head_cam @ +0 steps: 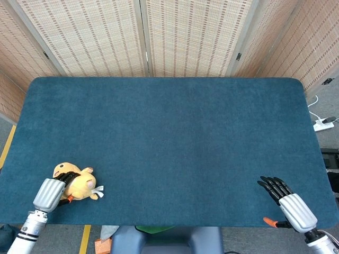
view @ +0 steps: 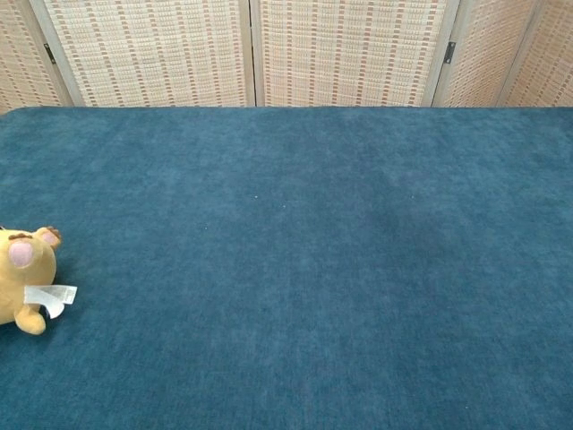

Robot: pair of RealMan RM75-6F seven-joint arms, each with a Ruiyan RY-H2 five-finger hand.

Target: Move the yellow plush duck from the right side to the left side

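Yellow plush duck (head_cam: 78,184) sits lower left in the head view, on the blue table surface near its front edge. Lying on its side, head toward the upper left, body toward the right. White fabric tag (head_cam: 98,189) sticks out at its right end. Chest view: duck (view: 22,288) at the left frame edge, partly cut off, pink patch visible, tag hanging.
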